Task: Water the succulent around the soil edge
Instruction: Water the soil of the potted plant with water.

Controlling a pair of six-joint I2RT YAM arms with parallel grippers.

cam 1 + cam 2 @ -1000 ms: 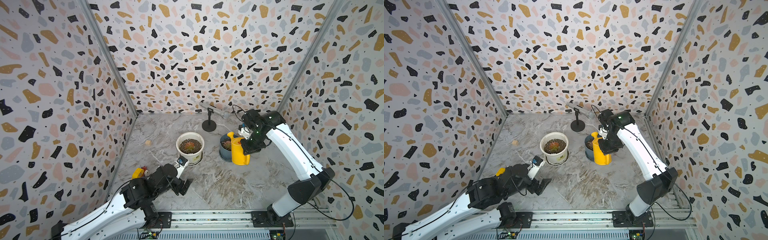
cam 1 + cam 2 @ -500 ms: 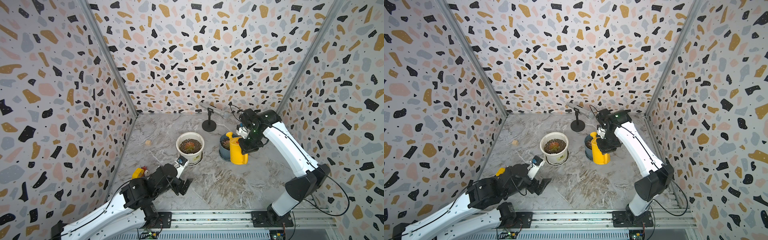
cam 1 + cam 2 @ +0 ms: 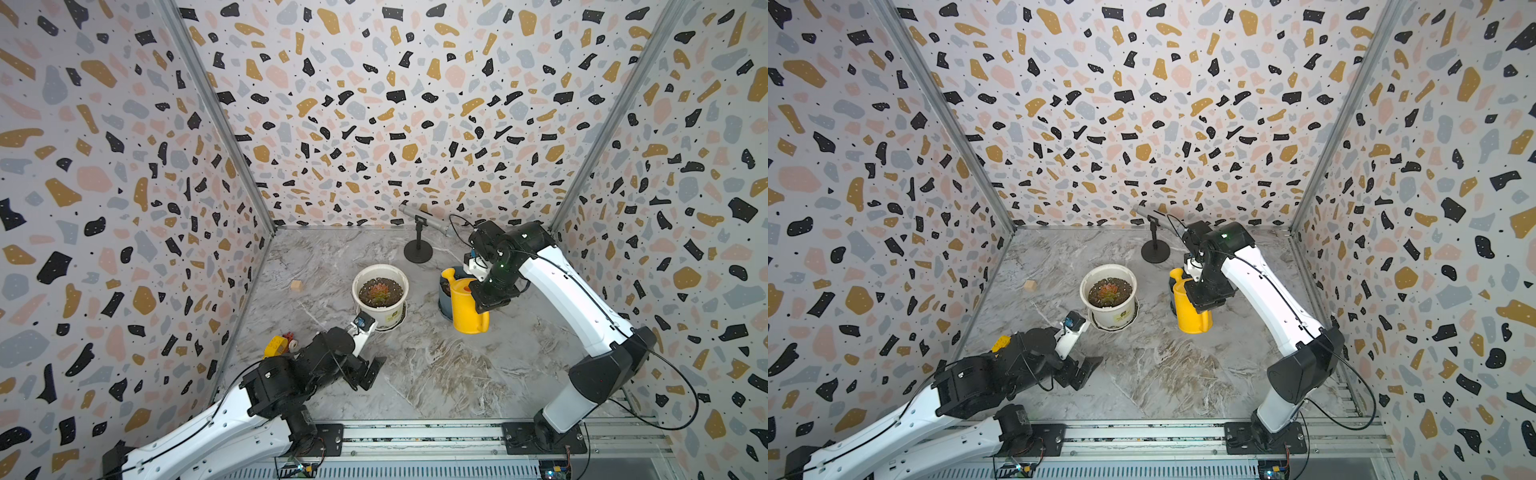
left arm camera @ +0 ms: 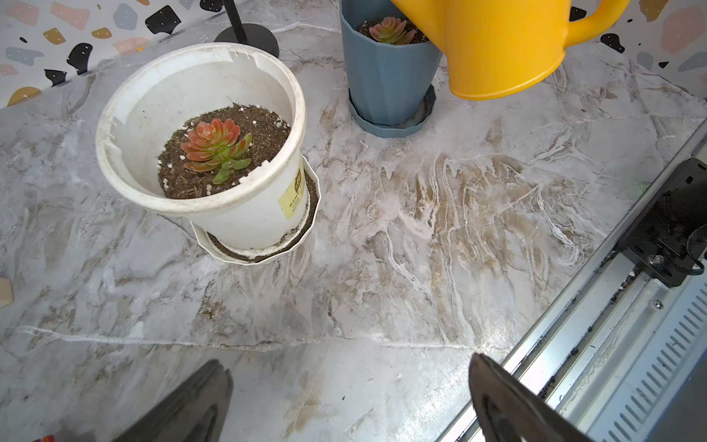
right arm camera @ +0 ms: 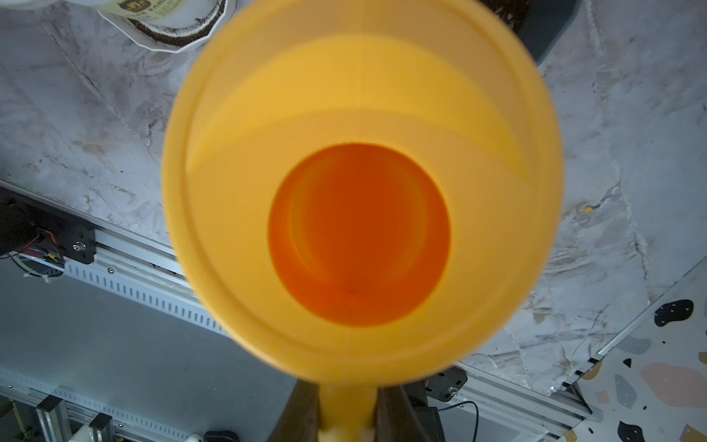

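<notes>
Bearing illegible yellow label (image 4: 292,194): white pot (image 4: 237,224)

We look down into a robot lab test cell. Three terrazzo-print wall panels (image 3: 374,104) box in a grey marble-print tabletop (image 3: 436,374). Along the bottom edge, a silver aluminium rail (image 3: 415,434) carries two white-and-black robot arms, lower left (image 3: 224,428) and right (image 3: 582,303). A grey microphone on a black round stand (image 3: 417,249) sits centre back.
</notes>
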